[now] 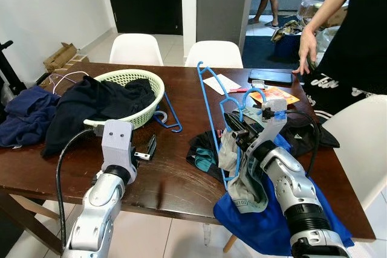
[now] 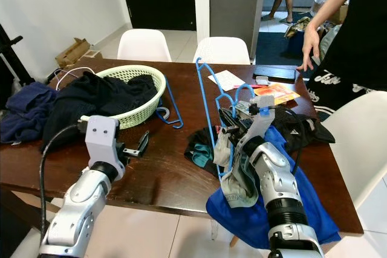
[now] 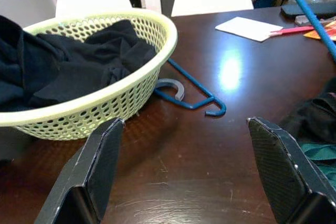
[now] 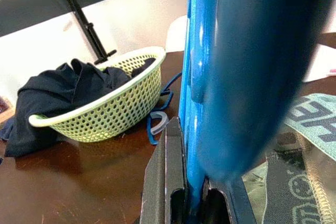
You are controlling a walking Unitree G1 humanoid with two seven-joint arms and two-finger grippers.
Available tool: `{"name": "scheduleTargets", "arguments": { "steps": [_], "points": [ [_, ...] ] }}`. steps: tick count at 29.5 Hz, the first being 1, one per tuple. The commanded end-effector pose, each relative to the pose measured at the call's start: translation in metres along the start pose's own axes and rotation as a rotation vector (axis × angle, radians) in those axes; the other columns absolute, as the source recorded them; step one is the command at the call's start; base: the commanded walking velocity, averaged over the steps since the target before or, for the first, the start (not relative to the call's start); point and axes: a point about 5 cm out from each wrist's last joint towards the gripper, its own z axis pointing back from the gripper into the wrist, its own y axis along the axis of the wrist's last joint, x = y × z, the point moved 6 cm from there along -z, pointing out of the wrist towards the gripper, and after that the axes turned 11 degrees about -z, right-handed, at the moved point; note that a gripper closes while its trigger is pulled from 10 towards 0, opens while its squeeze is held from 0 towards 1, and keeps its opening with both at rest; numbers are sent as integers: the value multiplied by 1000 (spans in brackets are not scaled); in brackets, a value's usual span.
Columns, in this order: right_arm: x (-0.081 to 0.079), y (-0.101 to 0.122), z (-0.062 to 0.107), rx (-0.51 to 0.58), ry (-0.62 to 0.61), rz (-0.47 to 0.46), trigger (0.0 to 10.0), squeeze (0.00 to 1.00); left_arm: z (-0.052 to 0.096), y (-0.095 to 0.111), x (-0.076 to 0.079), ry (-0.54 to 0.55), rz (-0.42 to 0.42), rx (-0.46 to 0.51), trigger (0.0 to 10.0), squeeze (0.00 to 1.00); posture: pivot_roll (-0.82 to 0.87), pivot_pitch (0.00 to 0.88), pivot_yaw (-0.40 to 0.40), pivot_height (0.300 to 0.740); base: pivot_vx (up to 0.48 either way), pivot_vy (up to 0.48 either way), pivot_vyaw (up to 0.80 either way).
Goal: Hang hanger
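Note:
My right gripper (image 1: 236, 130) is shut on a blue plastic hanger (image 1: 208, 98) that stands tilted above the dark wooden table (image 1: 181, 173). A grey-green garment (image 1: 245, 182) lies behind the hanger's lower part beside my right forearm. In the right wrist view the black fingers (image 4: 168, 182) pinch the blue hanger bar (image 4: 194, 129). A second blue hanger (image 1: 171, 116) lies flat on the table next to the basket. My left gripper (image 1: 147, 149) is open, low over the table's front left, with nothing between its fingers (image 3: 102, 163).
A pale green basket (image 1: 142, 98) holds dark clothes, and more dark garments spill off the table's left side. A person (image 1: 344, 40) stands at the far right with a hand near a phone (image 1: 272, 77). White chairs (image 1: 214, 54) line the far side and right.

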Motion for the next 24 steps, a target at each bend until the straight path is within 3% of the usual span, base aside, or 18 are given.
{"name": "scheduleTargets", "arguments": {
  "steps": [1, 24],
  "points": [
    [-1, -11, -1, -39, 2, 6, 10000, 0, -1, -5, -2, 12, 10, -10, 10000, 0, -57, 0, 38, 740, 0, 0, 0],
    [-10, -9, -6, -33, 46, 9, 10000, 0, -2, 0, -10, 52, -13, 10, 10000, 0, 16, 0, 34, 740, 0, 0, 0]
  ]
}}
